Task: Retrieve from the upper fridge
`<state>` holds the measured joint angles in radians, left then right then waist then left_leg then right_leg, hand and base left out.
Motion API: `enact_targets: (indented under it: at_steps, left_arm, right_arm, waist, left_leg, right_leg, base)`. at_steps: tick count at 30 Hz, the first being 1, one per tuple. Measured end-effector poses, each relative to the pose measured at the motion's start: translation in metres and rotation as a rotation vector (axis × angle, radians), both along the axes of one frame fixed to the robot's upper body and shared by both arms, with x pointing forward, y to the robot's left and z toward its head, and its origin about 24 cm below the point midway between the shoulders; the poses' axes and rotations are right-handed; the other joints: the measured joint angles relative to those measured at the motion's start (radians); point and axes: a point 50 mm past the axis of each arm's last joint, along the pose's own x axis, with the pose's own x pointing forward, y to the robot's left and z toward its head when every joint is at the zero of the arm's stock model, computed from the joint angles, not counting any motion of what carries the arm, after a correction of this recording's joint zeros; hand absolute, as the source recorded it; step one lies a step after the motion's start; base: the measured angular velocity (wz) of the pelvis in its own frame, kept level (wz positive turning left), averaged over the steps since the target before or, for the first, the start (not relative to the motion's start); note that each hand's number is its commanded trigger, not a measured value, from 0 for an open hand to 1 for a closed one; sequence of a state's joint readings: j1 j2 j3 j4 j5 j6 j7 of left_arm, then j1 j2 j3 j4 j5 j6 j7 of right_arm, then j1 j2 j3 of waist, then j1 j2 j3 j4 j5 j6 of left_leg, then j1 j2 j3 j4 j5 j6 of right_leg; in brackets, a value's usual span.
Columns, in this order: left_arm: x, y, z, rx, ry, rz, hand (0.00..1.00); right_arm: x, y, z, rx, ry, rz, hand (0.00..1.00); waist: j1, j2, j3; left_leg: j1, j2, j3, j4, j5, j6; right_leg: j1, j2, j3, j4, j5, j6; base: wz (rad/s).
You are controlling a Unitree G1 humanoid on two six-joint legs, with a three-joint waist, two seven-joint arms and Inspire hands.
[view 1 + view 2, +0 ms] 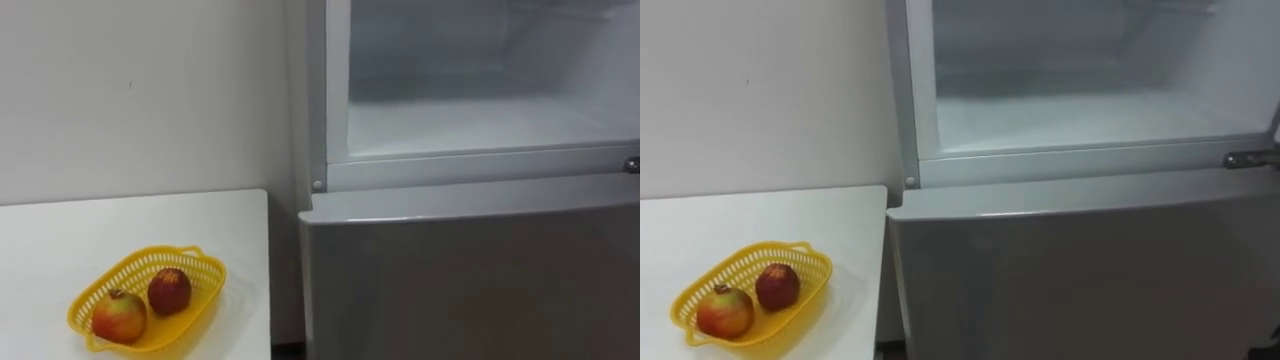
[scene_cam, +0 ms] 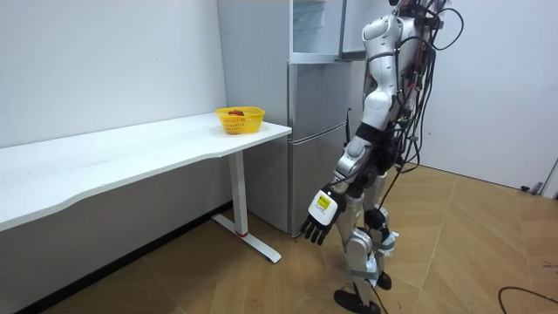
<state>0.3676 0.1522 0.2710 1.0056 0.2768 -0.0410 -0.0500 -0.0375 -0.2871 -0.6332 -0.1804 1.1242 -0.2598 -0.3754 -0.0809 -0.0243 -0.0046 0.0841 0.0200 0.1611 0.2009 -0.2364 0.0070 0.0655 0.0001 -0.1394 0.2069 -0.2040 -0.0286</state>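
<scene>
The fridge's upper compartment [image 1: 480, 110] stands open in front of me, its white inside bare and frosty. In the room view I stand upright facing the fridge [image 2: 314, 131], close to its front. My left hand [image 2: 318, 216] hangs low beside my leg, fingers relaxed and holding nothing. A yellow basket [image 1: 200, 262] sits on the white table [image 1: 100, 230] to my left, with a reddish-yellow fruit [image 1: 120, 315] and a darker red fruit [image 1: 170, 291] in it.
The grey lower fridge door [image 1: 470, 270] is closed below the open compartment. The table's right edge ends a little short of the fridge side. In the room view the long table [image 2: 131, 148] runs along the wall, with wooden floor around me.
</scene>
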Motion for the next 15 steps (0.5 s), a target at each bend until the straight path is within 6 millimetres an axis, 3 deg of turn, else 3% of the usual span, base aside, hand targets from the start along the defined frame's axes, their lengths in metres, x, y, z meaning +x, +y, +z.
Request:
enact_targets:
  at_steps: [8,15]
  left_arm:
    - [-0.006,-0.005,-0.003,-0.013,0.031,0.010,0.00]
    - [-0.008,-0.008,-0.004,-0.012,0.047,0.003,0.00]
  right_arm:
    - [0.012,0.015,0.014,-0.139,0.025,0.076,0.00]
    - [0.025,0.032,0.017,-0.252,0.069,0.137,0.00]
  waist:
    - [0.010,-0.021,0.0074]
    - [0.036,-0.042,0.0071]
  left_leg:
    - [-0.001,0.000,-0.012,0.006,0.000,0.000]
    - [-0.003,-0.001,-0.026,0.004,0.000,0.000]
  right_leg:
    - [0.001,-0.001,-0.011,-0.004,0.000,0.000]
    - [0.009,-0.001,-0.025,-0.004,0.000,-0.001]
  base:
    - [0.03]
    - [0.04]
